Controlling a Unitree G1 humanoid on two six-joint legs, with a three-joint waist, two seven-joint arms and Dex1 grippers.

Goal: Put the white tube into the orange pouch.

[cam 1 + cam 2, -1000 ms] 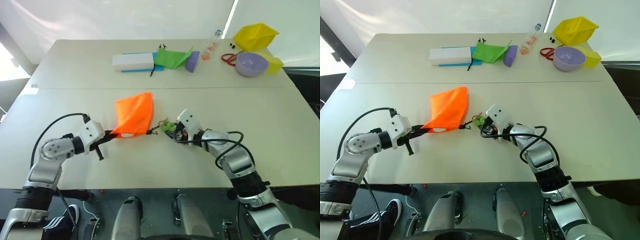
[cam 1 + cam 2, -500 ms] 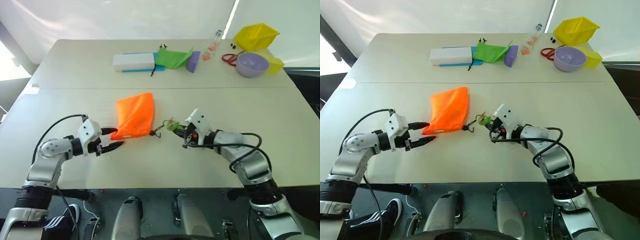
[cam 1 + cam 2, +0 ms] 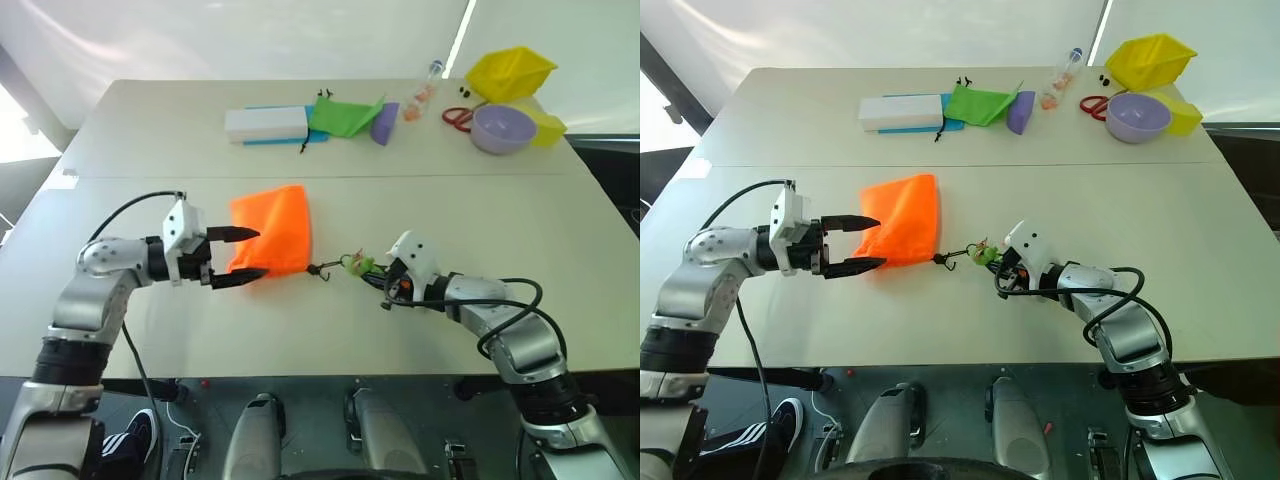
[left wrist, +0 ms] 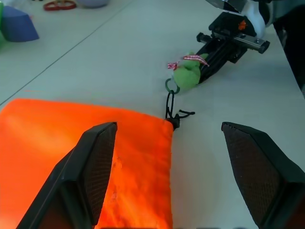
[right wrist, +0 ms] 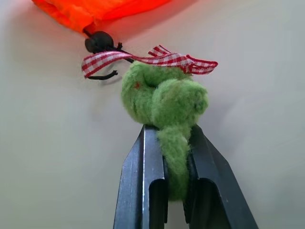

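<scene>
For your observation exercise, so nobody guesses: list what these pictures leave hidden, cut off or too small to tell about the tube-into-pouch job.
- Small flat white squeeze tube: not identifiable; whether it lies inside the bright orange fabric drawstring pouch is hidden by the cloth.
- Pouch mouth: head views too small to tell whether it is drawn shut; in the left wrist view the pouch runs off the frame's edge.
- Clear slim bottle at the table's far edge: contents too small to read.
</scene>
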